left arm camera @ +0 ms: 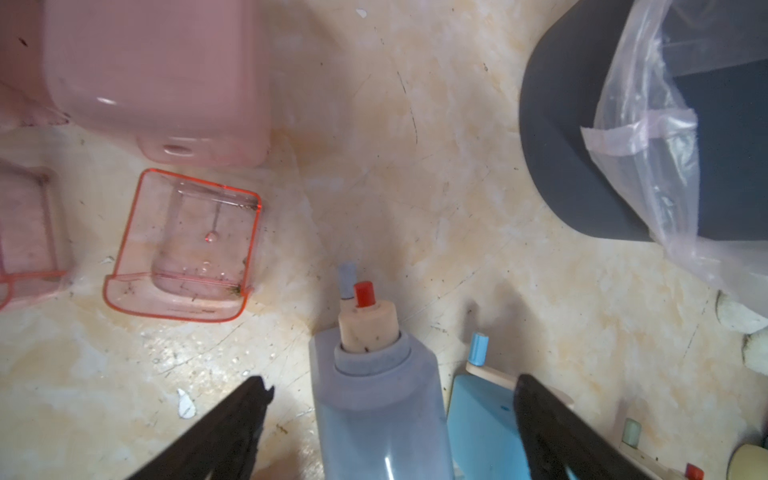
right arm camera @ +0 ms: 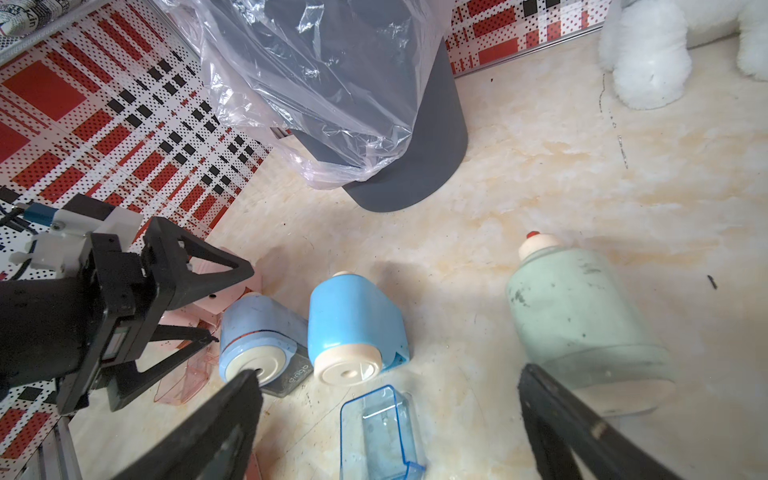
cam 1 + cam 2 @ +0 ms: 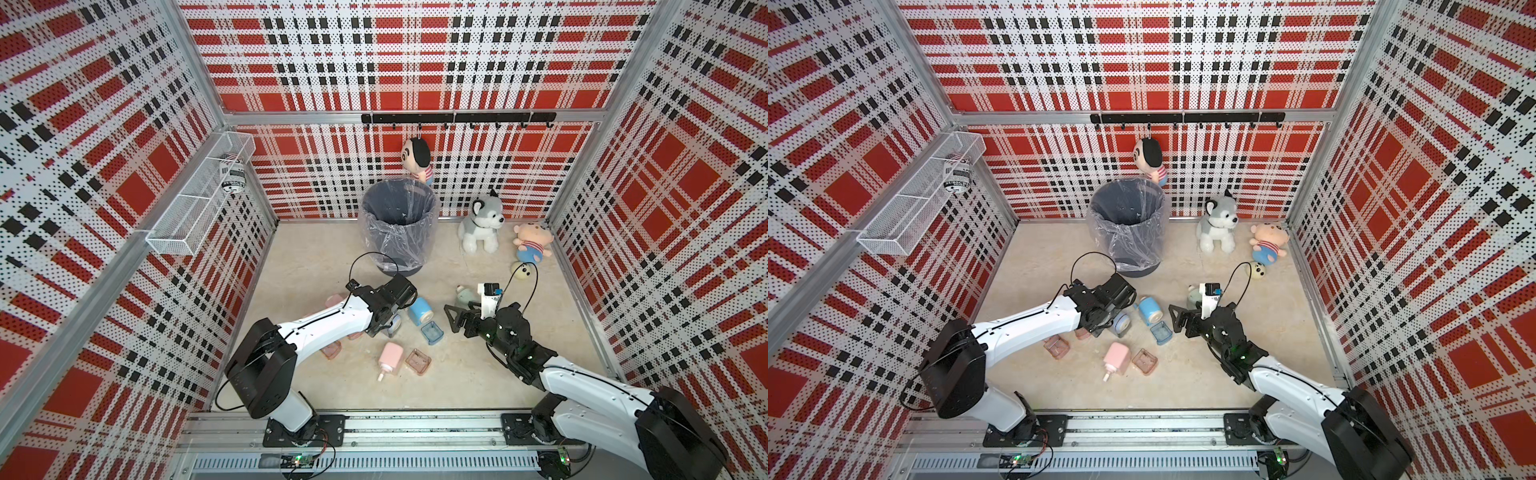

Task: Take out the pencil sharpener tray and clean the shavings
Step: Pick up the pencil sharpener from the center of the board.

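Well in front of the bin (image 3: 409, 249), a blue tray (image 3: 431, 332) and pink trays (image 3: 417, 360) already lie out, while my left gripper (image 1: 390, 384) stands spread astride the grey-blue sharpener (image 2: 257, 332), whose tray I judge still in, and my right gripper (image 2: 388, 376) hangs open, empty.

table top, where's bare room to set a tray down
Bare: the front strip between the pink sharpener and the rail, and the patch between the bin and the left wall. Crowded: the middle, around the left hand, blue sharpener and blue tray.
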### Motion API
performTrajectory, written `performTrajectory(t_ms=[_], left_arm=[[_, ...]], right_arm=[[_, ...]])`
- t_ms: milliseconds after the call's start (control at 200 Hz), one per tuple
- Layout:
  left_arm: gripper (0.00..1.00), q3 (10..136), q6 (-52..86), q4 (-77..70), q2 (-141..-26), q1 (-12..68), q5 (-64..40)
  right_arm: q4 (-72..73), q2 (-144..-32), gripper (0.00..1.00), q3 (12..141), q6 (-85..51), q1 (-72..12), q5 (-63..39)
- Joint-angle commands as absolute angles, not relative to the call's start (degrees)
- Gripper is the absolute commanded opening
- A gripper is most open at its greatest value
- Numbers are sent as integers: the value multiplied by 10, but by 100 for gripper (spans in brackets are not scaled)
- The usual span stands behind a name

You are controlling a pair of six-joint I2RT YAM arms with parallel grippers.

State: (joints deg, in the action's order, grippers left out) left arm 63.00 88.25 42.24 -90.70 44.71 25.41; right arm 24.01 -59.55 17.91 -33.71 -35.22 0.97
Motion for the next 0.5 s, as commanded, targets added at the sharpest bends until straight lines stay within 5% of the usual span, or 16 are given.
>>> performTrajectory(t_ms=[0,496], left_arm=[[90,650,872,430,-931,444,243],[73,675,863,436,-1001,445,213]], right_arm=[[256,-599,100,184,-338,-350,3],[257,-606,100,187,-342,-350,-5]])
